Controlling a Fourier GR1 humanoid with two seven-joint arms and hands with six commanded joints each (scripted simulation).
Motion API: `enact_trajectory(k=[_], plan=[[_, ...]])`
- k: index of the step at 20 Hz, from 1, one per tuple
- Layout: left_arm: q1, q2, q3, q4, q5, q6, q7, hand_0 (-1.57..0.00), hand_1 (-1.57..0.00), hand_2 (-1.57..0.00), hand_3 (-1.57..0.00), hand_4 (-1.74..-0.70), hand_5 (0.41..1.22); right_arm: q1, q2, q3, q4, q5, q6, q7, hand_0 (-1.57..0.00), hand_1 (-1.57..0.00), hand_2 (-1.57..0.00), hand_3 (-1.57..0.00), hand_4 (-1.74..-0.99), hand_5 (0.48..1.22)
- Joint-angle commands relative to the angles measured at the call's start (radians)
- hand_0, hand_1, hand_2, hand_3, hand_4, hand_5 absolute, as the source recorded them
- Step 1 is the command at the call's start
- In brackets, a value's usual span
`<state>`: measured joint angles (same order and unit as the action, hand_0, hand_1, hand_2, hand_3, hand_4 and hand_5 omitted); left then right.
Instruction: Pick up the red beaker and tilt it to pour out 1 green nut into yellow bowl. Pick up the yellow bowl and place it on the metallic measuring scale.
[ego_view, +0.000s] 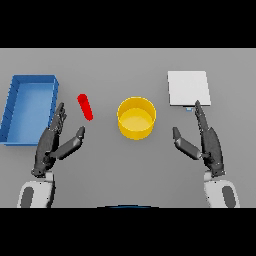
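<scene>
A red beaker (85, 107), long and narrow, shows on the table left of centre, leaning in the view. The yellow bowl (136, 117) stands upright at the middle; I see no nut in it. The metallic scale (188, 88) is a flat pale square at the back right. My left hand (51, 142) is open, palm facing inward, just below and left of the beaker and apart from it. My right hand (208, 141) is open too, right of the bowl, its fingertips reaching the scale's near edge. Neither hand holds anything.
A blue bin (12, 107) with raised walls sits at the far left, close beside my left hand.
</scene>
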<state>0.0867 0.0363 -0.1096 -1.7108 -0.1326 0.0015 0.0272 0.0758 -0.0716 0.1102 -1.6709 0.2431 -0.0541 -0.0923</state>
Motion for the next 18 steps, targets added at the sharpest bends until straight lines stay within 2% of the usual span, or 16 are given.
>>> enact_trajectory(k=[1, 2, 6, 7, 11, 13, 15, 16, 18], plan=[[0.012, 0.009, -0.003, -0.013, -0.008, -0.001, 0.017, 0.00, 0.00, 0.00, 0.00, -1.22, 0.658, 0.006, -0.003, 0.008, 0.000, 0.015, -0.002, 0.003, 0.00, 0.00, 0.00, 0.00, -1.235, 0.678], [0.023, 0.013, -0.007, -0.017, -0.010, -0.006, 0.020, 0.00, 0.00, 0.00, 0.00, -1.22, 0.660, 0.016, -0.001, 0.018, -0.022, 0.023, -0.002, 0.001, 0.00, 0.00, 0.00, 0.00, -1.235, 0.678], [-0.006, 0.011, -0.029, 0.003, -0.031, -0.016, 0.047, 0.00, 0.00, 0.00, 0.00, -1.25, 0.679, 0.009, 0.001, 0.010, -0.025, -0.008, 0.017, 0.010, 0.00, 0.00, 0.00, 0.00, -1.254, 0.682], [-0.021, 0.016, -0.017, 0.028, -0.018, -0.025, 0.045, 0.00, 0.00, 0.00, 0.00, -1.28, 0.691, 0.022, 0.006, 0.014, -0.040, -0.027, 0.031, -0.010, 0.00, 0.00, 0.00, 0.00, -1.265, 0.680], [-0.134, 0.000, 0.008, 0.147, -0.008, -0.025, 0.053, 0.00, 0.00, 0.00, 0.00, -1.37, 0.732, 0.016, 0.014, 0.011, -0.016, -0.031, 0.032, -0.011, 0.00, 0.00, 0.00, 0.00, -1.296, 0.677], [-0.192, 0.003, 0.023, 0.231, -0.023, -0.016, 0.042, 0.00, 0.00, 0.00, 0.00, -1.38, 0.739, 0.028, 0.008, 0.005, -0.030, -0.042, 0.036, -0.026, 0.00, 0.00, 0.00, 0.00, -1.308, 0.679], [-0.227, 0.005, 0.038, 0.292, -0.025, -0.011, 0.021, 0.00, 0.00, 0.00, 0.00, -1.38, 0.738, 0.025, 0.008, -0.001, -0.025, -0.046, 0.033, -0.025, 0.00, 0.00, 0.00, 0.00, -1.321, 0.683], [-0.255, 0.005, 0.051, 0.326, -0.028, -0.001, 0.032, 0.00, 0.00, 0.00, 0.00, -1.37, 0.733, 0.019, 0.008, -0.006, -0.027, -0.055, 0.035, -0.013, 0.00, 0.00, 0.00, 0.00, -1.329, 0.685], [-0.289, -0.005, 0.067, 0.402, -0.023, 0.004, -0.008, 0.00, 0.00, 0.00, 0.00, -1.35, 0.720, 0.029, 0.008, -0.002, -0.034, -0.056, 0.040, -0.008, 0.00, 0.00, 0.00, 0.00, -1.337, 0.687]])
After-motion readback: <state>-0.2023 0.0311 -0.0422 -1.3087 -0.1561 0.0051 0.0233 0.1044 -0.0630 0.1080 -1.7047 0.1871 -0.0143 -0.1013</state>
